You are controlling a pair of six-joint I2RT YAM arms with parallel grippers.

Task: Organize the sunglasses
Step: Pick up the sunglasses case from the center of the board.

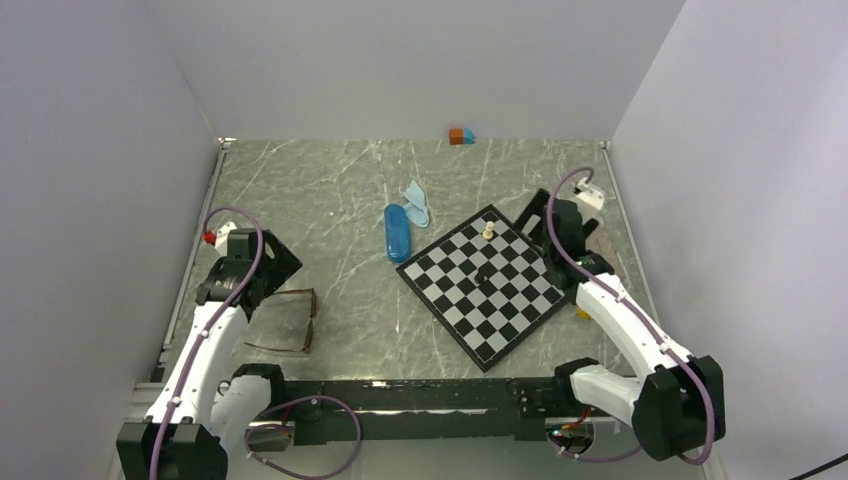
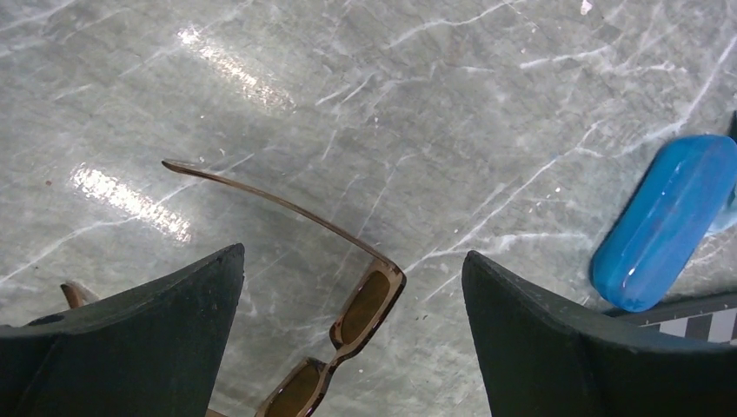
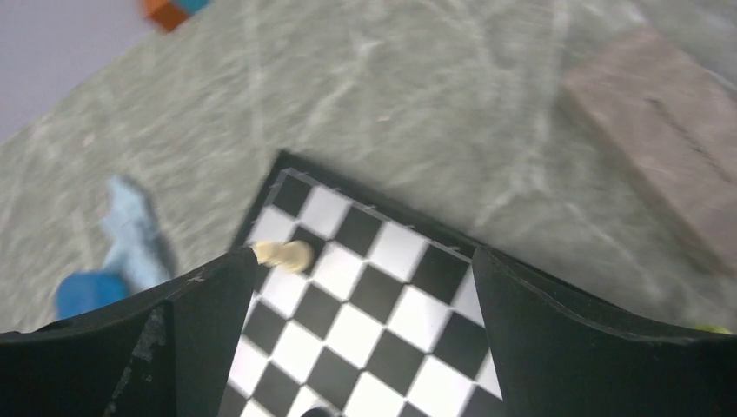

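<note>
One table (image 1: 330, 190). One chessboard (image 1: 487, 285), right of centre. Two grippers: left gripper (image 2: 352, 254) wide apart, empty, just over brown sunglasses (image 2: 365, 304); right gripper (image 3: 362, 256) likewise apart, empty, above chessboard. Only one pair in view, unfolded, near-left on table. Probably light, thin, hinge-fragile, lenses slick: take gently at frame front, not the long temple. One blue case (image 1: 397, 232). One pale pawn (image 1: 488, 231).

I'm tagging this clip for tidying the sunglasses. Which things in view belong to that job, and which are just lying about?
Belongs to the job:
- brown-framed sunglasses, temples unfolded (the only pair in view)
- blue case
- light-blue cloth

Just lying about:
- chessboard
- pale chess piece
- orange block
- blue block
- brown slab
</note>
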